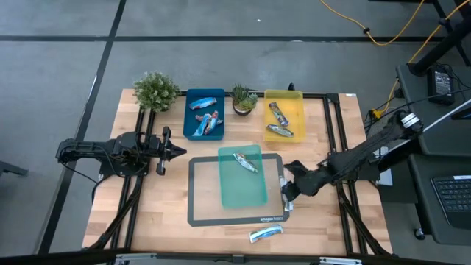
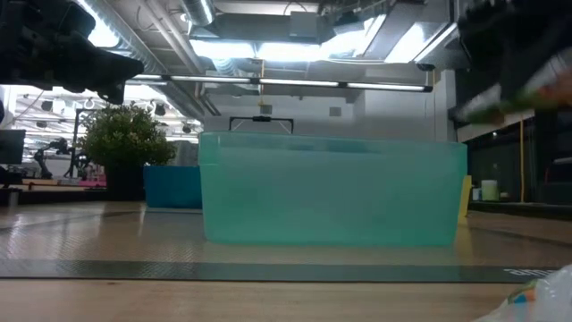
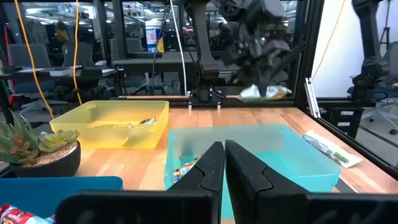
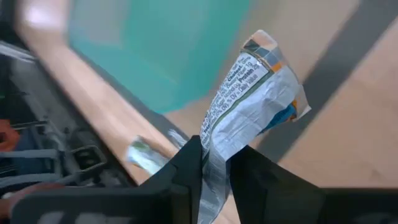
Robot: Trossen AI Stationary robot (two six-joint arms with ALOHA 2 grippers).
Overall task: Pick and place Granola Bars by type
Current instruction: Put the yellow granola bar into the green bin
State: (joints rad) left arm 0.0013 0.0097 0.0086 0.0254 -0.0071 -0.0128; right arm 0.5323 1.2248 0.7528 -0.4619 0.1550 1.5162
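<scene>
My right gripper [image 1: 286, 196] hangs above the right edge of the dark-rimmed mat [image 1: 197, 193], shut on a silvery-white granola bar [image 4: 252, 93] with orange and teal print. The bar also shows in the air in the left wrist view [image 3: 264, 93]. One bar [image 1: 245, 162] lies in the teal tray [image 1: 254, 193]. Another bar [image 1: 266, 233] lies flat on the table near its front edge. Bars also lie in the blue tray [image 1: 188, 110] and the yellow tray [image 1: 296, 103]. My left gripper [image 1: 177, 152] waits shut at the table's left, pointing level. My right gripper pinches one end of the bar's wrapper [image 4: 213, 149] between its two fingers. The fingers slant down from the table's right side. The rest of the bar sticks out past the fingertips, crinkled, lifted clear of the table.
Two potted plants stand at the back, a bushy one [image 1: 156, 90] left of the blue tray and a small one [image 1: 244, 99] between the blue and yellow trays. Bare wood lies left and right of the mat. Black frame rails [image 1: 344, 158] run along the table's sides.
</scene>
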